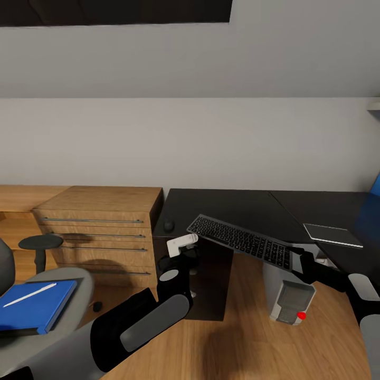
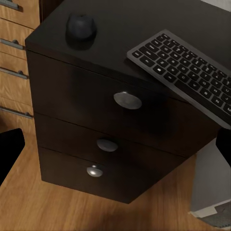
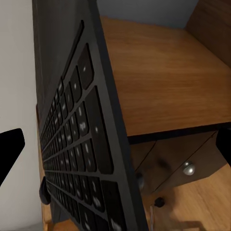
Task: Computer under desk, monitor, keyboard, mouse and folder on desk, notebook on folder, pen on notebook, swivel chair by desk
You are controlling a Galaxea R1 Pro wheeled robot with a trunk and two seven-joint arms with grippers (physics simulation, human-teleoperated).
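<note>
The black keyboard [image 1: 240, 241] hangs tilted over the front edge of the glossy black desk [image 1: 232, 206]. My right gripper [image 1: 296, 259] is open at its right end. The mouse [image 1: 169, 226] lies on the desk's left corner, above the knobbed drawers [image 2: 127, 100]. My left gripper [image 2: 116, 149] is open in front of those drawers, holding nothing. The blue folder [image 1: 34, 306] lies on the grey swivel chair [image 1: 84, 285] with the white pen [image 1: 29, 294] on it. The notebook [image 1: 332, 234] sits on the desk's right wing. The computer [image 1: 287, 301] stands under the desk. The monitor is out of view.
A light-wood drawer unit [image 1: 100, 221] stands left of the desk, with the swivel chair in front of it. A blue panel [image 1: 373, 208] rises at the far right. Wooden floor [image 1: 237, 343] spreads between me and the desk.
</note>
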